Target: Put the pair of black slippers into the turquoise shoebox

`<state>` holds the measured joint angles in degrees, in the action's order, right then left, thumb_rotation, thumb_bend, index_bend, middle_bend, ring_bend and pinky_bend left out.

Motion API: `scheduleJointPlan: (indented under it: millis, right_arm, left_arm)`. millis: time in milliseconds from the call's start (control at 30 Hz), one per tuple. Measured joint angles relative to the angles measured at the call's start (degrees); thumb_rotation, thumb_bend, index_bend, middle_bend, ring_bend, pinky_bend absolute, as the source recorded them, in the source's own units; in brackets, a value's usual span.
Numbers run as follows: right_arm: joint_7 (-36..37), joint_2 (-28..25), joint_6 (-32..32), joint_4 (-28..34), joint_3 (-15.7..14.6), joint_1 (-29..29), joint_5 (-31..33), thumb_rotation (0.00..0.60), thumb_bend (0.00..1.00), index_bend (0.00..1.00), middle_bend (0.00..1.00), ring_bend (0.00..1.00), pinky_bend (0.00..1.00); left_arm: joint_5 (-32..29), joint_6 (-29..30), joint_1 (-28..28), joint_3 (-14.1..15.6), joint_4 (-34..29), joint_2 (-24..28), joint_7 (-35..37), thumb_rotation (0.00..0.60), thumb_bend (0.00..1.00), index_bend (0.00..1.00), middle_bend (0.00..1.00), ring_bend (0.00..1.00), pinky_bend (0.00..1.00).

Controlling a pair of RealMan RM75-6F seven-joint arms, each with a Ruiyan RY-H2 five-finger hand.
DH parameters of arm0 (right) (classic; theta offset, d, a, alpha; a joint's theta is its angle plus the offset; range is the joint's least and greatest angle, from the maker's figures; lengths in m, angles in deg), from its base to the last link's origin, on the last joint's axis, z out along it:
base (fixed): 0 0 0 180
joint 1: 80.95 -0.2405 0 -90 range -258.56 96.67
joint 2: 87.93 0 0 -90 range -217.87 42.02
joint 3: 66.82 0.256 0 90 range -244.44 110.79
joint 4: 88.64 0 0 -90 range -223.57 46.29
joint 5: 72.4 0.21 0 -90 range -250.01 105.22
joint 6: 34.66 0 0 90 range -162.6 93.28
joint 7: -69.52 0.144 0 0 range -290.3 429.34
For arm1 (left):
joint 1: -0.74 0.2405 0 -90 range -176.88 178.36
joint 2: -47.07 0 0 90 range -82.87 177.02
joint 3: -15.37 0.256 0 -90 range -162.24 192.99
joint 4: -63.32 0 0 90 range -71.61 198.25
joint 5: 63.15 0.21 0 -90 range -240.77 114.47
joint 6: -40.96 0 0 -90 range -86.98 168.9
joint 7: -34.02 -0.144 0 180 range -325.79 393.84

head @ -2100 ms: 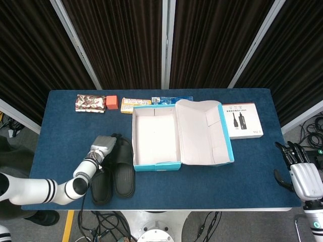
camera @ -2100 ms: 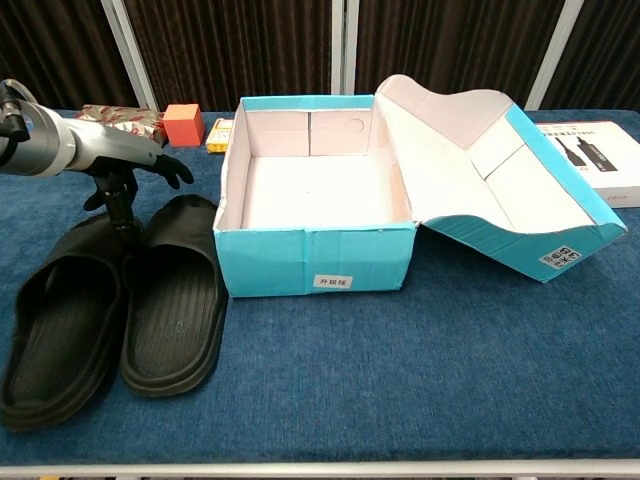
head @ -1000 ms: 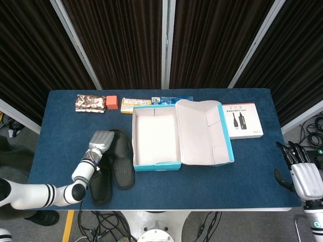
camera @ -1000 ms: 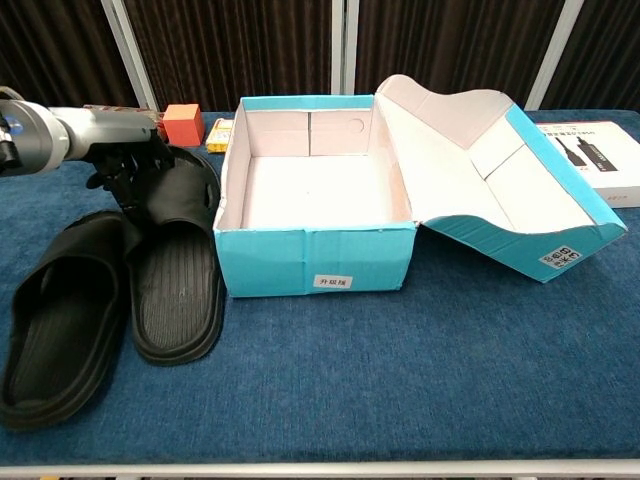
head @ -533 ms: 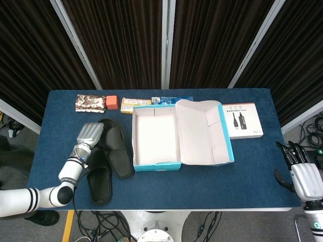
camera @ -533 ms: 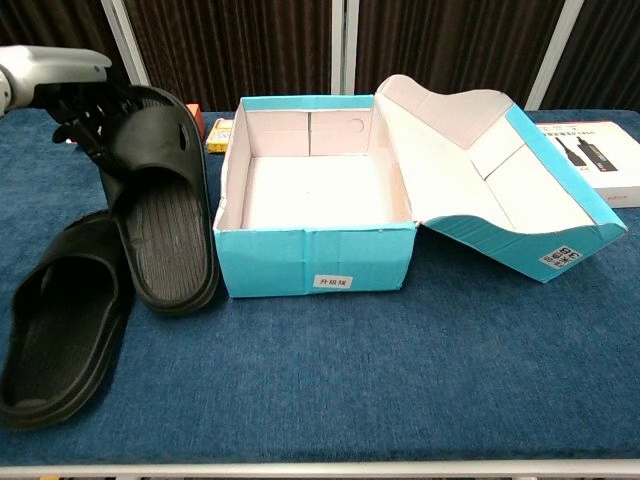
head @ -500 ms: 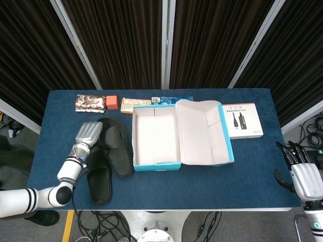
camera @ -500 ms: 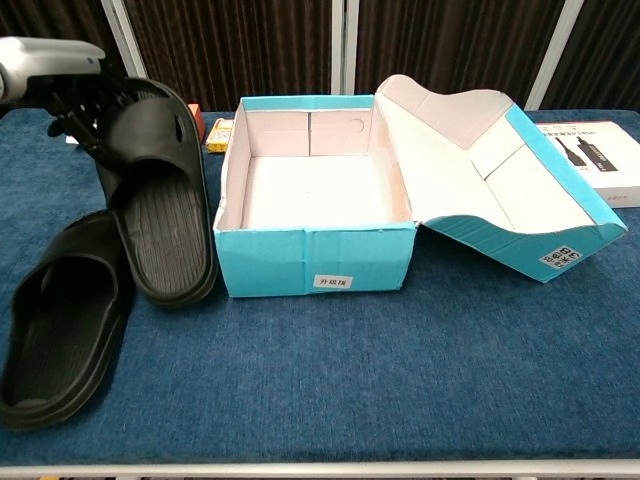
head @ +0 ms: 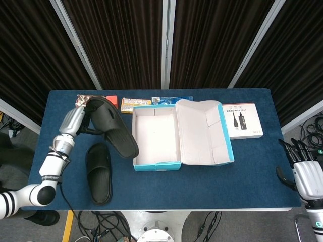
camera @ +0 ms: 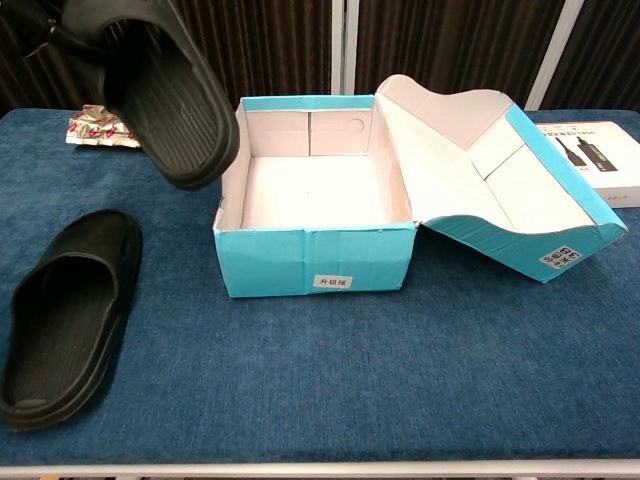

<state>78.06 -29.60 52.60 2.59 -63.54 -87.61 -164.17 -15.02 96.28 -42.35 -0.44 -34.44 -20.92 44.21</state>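
My left hand (head: 75,121) grips one black slipper (head: 112,128) by its strap end and holds it in the air, tilted, just left of the turquoise shoebox (head: 157,165). In the chest view that slipper (camera: 165,90) hangs with its foot opening toward the camera above the table beside the box (camera: 315,265); the hand itself is mostly hidden behind it. The other black slipper (head: 98,172) (camera: 65,315) lies flat on the blue table at the front left. The box stands with its lid (head: 207,132) folded out to the right and nothing inside. My right hand (head: 305,174) waits past the table's right edge, fingers apart, holding nothing.
Along the back edge lie a patterned snack pack (camera: 100,128), an orange block (head: 112,101), a yellow packet (head: 135,103) and a blue packet (head: 174,99). A white cable box (head: 242,120) sits at the back right.
My left hand has lifted the slipper off the table, up and back, until it hangs beside the box's left wall. The other slipper and my right hand have stayed put.
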Motion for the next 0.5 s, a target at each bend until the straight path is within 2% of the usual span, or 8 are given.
scheduleJointPlan:
  millis: [233, 500]
  right_arm:
    - [-0.3, -0.9, -0.1, 1.2, 0.1, -0.4, -0.6, 0.6, 0.33, 0.0, 0.16, 0.02, 0.08]
    - [-0.9, -3.2, 0.8, 3.6, 1.0, -0.5, -0.8, 0.6, 0.33, 0.0, 0.16, 0.02, 0.08]
  left_arm:
    - [9.0, -9.6, -1.2, -4.2, 6.5, -3.4, 16.0, 0.6, 0.03, 0.54, 0.61, 0.74, 0.74]
    - [13.4, -16.2, -7.3, -7.7, 16.9, -13.9, 24.3, 0.6, 0.03, 0.53, 0.61, 0.74, 0.74]
